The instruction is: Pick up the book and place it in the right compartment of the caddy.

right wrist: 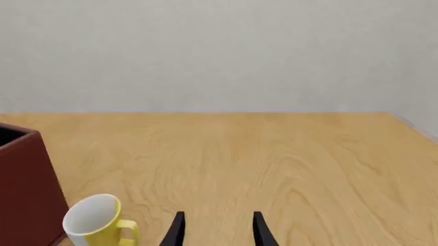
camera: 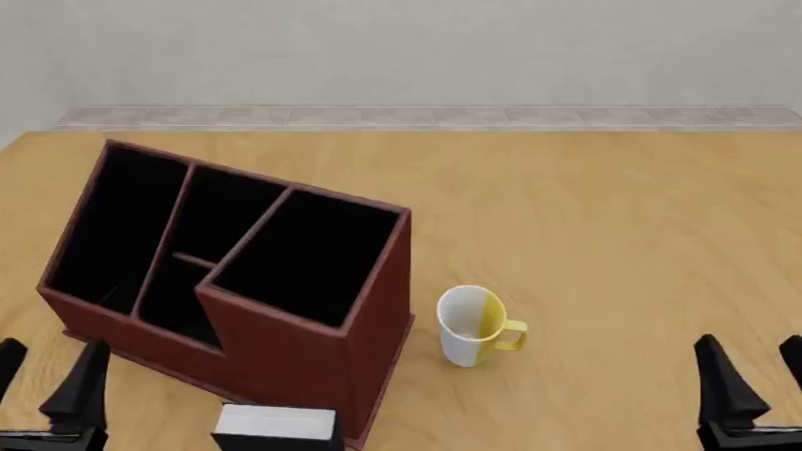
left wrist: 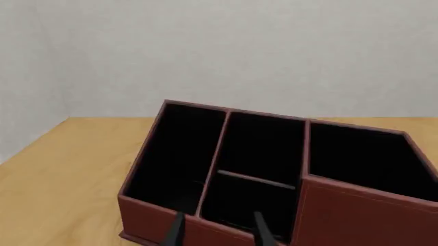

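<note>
Right now I keep both the left gripper (camera: 48,383) and right gripper (camera: 752,376) parted and empty, since the book (camera: 276,427) stands at the caddy's (camera: 300,352) six o'clock, unreached.

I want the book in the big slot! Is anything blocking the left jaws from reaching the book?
Nothing visible stands between the left gripper and the book; bare table separates them. The book stands against the caddy, below the right compartment, so it must go up over the wall.
</note>
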Action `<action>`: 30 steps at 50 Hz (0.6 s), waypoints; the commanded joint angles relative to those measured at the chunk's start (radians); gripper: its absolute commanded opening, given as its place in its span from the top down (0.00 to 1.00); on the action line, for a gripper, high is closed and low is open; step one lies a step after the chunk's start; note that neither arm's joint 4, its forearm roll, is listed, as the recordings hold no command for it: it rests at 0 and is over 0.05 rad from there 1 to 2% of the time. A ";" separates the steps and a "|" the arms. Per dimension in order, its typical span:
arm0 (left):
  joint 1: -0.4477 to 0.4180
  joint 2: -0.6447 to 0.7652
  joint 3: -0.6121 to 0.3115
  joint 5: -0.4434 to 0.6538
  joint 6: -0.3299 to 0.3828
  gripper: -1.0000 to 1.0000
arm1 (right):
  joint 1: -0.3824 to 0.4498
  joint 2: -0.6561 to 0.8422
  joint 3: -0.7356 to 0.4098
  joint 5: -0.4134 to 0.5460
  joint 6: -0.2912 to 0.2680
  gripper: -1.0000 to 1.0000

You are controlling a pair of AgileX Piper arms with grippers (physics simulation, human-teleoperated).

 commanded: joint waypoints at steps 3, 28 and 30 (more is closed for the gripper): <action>0.000 0.005 -0.003 -0.001 0.000 0.00 | 0.023 -0.021 0.000 -0.009 0.009 0.00; 0.000 0.005 -0.003 -0.001 0.000 0.00 | 0.142 0.019 -0.235 0.171 -0.032 0.00; 0.000 0.005 -0.003 -0.001 0.000 0.00 | 0.176 0.035 -0.252 0.173 -0.037 0.00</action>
